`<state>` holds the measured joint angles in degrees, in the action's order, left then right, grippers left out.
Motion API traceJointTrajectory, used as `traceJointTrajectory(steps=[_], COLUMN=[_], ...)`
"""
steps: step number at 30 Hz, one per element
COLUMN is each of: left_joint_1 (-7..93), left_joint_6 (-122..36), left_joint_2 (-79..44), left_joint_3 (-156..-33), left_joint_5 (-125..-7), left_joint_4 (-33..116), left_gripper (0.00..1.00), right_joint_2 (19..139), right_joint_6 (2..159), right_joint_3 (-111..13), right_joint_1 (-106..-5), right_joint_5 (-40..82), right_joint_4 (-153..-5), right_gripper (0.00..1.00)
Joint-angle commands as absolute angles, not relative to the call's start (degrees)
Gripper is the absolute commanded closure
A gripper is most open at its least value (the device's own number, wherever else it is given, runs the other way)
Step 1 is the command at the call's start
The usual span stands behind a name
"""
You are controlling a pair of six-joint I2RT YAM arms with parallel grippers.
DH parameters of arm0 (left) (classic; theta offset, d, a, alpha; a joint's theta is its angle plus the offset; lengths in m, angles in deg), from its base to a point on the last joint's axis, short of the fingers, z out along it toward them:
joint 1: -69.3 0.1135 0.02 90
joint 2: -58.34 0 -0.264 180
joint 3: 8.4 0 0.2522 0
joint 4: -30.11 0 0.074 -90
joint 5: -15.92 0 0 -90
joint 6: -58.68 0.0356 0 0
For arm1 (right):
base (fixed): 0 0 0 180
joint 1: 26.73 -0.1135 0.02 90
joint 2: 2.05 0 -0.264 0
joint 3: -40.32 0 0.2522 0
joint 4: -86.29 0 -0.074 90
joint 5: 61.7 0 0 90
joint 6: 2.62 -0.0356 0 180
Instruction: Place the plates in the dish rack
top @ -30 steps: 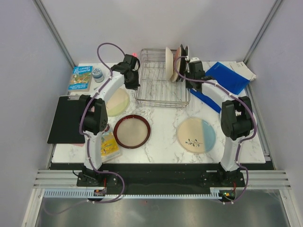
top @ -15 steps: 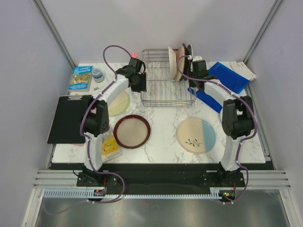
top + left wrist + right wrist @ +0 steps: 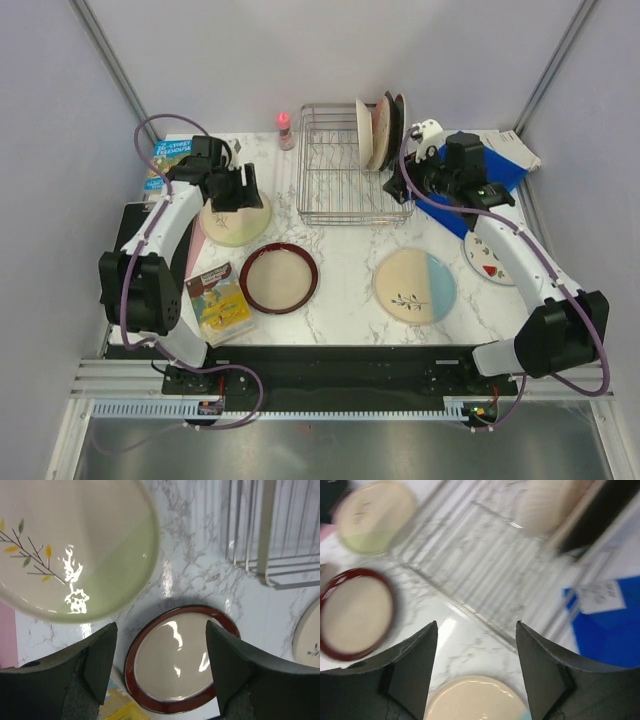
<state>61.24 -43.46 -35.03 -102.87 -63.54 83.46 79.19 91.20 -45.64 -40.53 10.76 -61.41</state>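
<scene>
Yellow plate (image 3: 236, 224) at 10 o'clock, I'd grab next: left gripper (image 3: 160, 625) gapes empty over its edge; right gripper (image 3: 476, 623) open, empty.

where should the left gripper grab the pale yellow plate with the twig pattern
By its rim. The pale yellow plate lies flat on the marble, so only the raised edge offers a pinch. I'd come from above at the edge facing the dish rack, where bare marble leaves finger room.
</scene>
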Motion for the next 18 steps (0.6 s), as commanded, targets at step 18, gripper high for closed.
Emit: traceJointTrajectory(steps=[18], left_joint_1=[70.79], left_joint_6=[-27.02], left_joint_2=[-49.94], left_joint_3=[-97.40], left_joint_5=[-51.15], left_joint_4=[98.53], left_gripper=[0.32], right_joint_2=[85.31], right_joint_6=[78.42], right_joint_3=[-27.32], right_joint_1=[-46.06], right_joint_5=[-19.95], right_joint_4=[-67.89], right_gripper=[0.23])
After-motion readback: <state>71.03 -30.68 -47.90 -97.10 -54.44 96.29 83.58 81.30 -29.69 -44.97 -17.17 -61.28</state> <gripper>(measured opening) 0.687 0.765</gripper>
